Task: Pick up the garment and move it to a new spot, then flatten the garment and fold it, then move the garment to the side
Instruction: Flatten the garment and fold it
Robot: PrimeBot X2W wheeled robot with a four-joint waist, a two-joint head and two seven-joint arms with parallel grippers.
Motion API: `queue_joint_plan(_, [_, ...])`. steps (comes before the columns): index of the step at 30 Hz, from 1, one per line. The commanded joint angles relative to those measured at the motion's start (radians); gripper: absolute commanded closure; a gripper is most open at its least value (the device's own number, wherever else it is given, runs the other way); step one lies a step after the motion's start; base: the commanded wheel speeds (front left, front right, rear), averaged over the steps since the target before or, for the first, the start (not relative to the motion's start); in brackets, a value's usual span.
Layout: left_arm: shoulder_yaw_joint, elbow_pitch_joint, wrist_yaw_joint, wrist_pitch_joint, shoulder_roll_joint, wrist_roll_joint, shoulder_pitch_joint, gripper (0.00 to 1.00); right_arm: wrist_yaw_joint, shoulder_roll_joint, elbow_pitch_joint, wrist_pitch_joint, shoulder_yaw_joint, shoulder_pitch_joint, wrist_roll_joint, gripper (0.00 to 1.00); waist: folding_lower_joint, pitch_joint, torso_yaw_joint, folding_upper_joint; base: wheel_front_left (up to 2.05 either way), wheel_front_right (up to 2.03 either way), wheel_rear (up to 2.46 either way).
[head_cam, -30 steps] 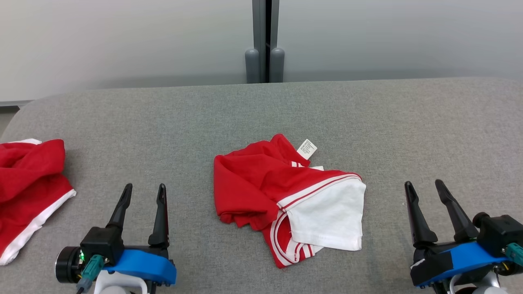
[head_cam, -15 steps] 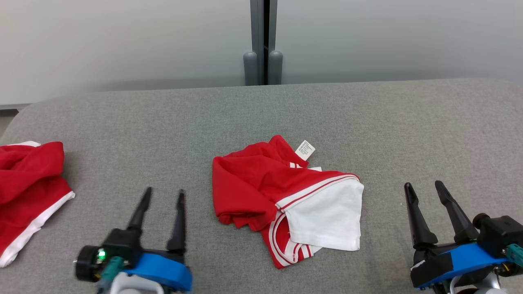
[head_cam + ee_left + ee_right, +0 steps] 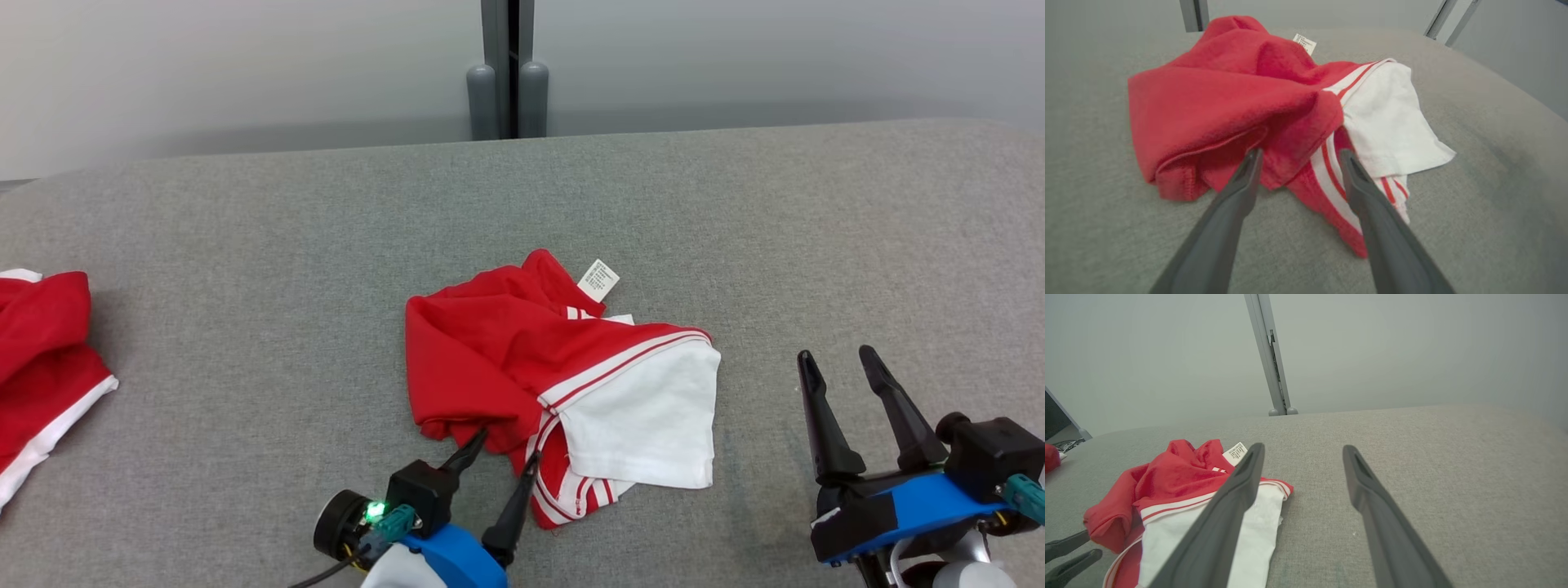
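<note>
Red-and-white garment (image 3: 563, 376) lies crumpled at the middle of the grey tabletop (image 3: 245, 245). It is bunched in folds, so its full shape is hard to make out. A white panel (image 3: 645, 425) lies on top on the right side, and a care label (image 3: 598, 280) sticks out at the far edge.

Left hand (image 3: 506, 447) is at the garment's near edge with its fingers spread wide and nothing held. In the left wrist view one tip sits at the folded red hem and the other over the striped trim. Cannot tell whether the tips touch the cloth. Its wrist is cut off by the bottom of the head view.

Right hand (image 3: 836, 354) is over bare tabletop, well to the right of the garment, fingers apart and empty.

A second red garment (image 3: 41, 359) with a white edge lies at the far left, cut off by the frame.
</note>
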Motion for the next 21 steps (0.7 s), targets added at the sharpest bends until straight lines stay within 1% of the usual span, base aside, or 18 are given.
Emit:
queue_joint_plan(1, [0.004,0.042,0.0,-0.011,-0.004,-0.007,-0.03,0.0,0.0,0.001,-0.002,-0.005,0.002,-0.014,0.004,0.0,-0.0001,0.004,-0.006,-0.0002,0.0,0.0,0.0])
queue_joint_plan(3, [0.016,0.099,0.016,-0.028,-0.014,-0.009,-0.056,0.0,0.0,0.001,-0.001,-0.009,0.0,-0.018,0.003,0.0,-0.0001,0.007,-0.012,-0.0002,0.0,0.0,0.0])
queue_joint_plan(4, [0.021,0.125,0.026,-0.035,-0.016,-0.008,-0.066,0.44,0.0,0.002,0.0,-0.008,0.002,-0.02,0.003,0.0,-0.0001,0.008,-0.016,-0.0002,0.0,0.0,0.0])
queue_joint_plan(5, [0.027,0.149,0.036,-0.042,-0.018,-0.008,-0.075,1.0,0.0,0.002,0.002,-0.01,0.001,-0.02,0.002,0.0,-0.0001,0.009,-0.019,-0.0002,0.0,0.0,0.0])
queue_joint_plan(8, [0.041,0.198,0.056,-0.063,-0.018,-0.009,-0.097,1.0,0.0,0.003,0.003,-0.014,-0.007,-0.016,0.002,0.0,-0.0001,0.014,-0.022,-0.0002,0.0,0.0,0.0])
queue_joint_plan(11, [0.06,0.212,0.082,-0.089,0.005,0.004,-0.108,1.0,0.0,0.004,0.007,-0.019,-0.015,-0.013,0.004,0.0,-0.0001,0.021,-0.021,-0.0002,0.0,0.0,0.0])
queue_joint_plan(13, [0.073,0.196,0.11,-0.103,0.024,0.019,-0.111,1.0,0.0,0.005,0.01,-0.025,-0.022,-0.011,0.005,0.0,-0.0001,0.025,-0.014,-0.0002,0.0,0.0,0.0])
queue_joint_plan(15, [0.092,0.165,0.137,-0.112,0.048,0.029,-0.101,1.0,0.0,0.007,0.015,-0.025,-0.03,-0.008,0.007,0.0,-0.0001,0.027,-0.006,-0.0002,0.0,0.0,0.0])
queue_joint_plan(21, [0.141,0.046,0.216,-0.108,0.169,0.071,-0.041,1.0,0.0,0.008,0.038,-0.03,-0.044,-0.006,0.005,0.0,-0.0001,0.03,0.025,-0.0002,0.0,0.0,0.0])
